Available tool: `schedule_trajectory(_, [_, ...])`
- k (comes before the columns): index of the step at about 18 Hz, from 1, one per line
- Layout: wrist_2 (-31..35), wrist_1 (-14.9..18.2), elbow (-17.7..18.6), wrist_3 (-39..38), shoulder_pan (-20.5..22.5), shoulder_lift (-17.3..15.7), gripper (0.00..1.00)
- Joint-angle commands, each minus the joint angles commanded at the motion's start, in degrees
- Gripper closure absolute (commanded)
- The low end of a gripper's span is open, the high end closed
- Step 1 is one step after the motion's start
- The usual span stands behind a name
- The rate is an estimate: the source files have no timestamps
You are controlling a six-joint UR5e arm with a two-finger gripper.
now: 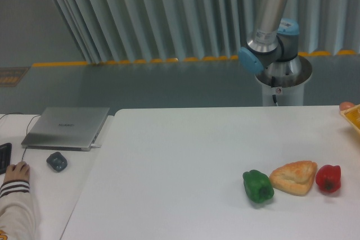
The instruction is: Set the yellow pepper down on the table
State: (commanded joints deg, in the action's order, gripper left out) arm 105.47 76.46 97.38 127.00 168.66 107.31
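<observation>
The yellow pepper is out of view. The white table (pixel 180 161) fills the lower middle and right of the frame. Only the arm's base and lower links (pixel 269 26) show, behind the table's far edge at the upper right. The arm runs out of the top of the frame, so the gripper is not visible.
A green pepper (pixel 258 186), a tan triangular bread (pixel 294 177) and a red pepper (pixel 328 178) lie in a row at the table's right front. A yellow-orange container's edge (pixel 352 117) shows at the far right. A laptop (pixel 66 127), a mouse (pixel 57 162) and a person's hand (pixel 15 171) are on the left desk.
</observation>
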Motion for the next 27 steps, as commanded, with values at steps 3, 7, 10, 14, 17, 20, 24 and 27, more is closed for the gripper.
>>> schedule_trajectory(3, [0.0,0.0,0.3,-0.1,0.0,0.2,0.00])
schedule_trajectory(7, [-0.1,-0.1,0.4,0.2,0.0,0.9,0.00])
schedule_trajectory(10, [-0.3,-0.3,0.2,0.4,0.4,1.1,0.14])
schedule_trajectory(14, [-0.6,-0.8,-1.7,3.9,0.6,0.9,0.68])
schedule_trajectory(17, [-1.1,0.0,-3.9,4.0,0.4,0.0,0.73])
schedule_trajectory(20, [-4.9,1.0,-5.3,4.0,-0.1,-2.4,0.73])
schedule_trajectory(24, [-15.0,5.5,-8.7,1.6,0.3,-3.4,0.72])
schedule_trajectory(27, [-19.2,5.5,-8.6,-4.6,-0.8,-4.7,0.72])
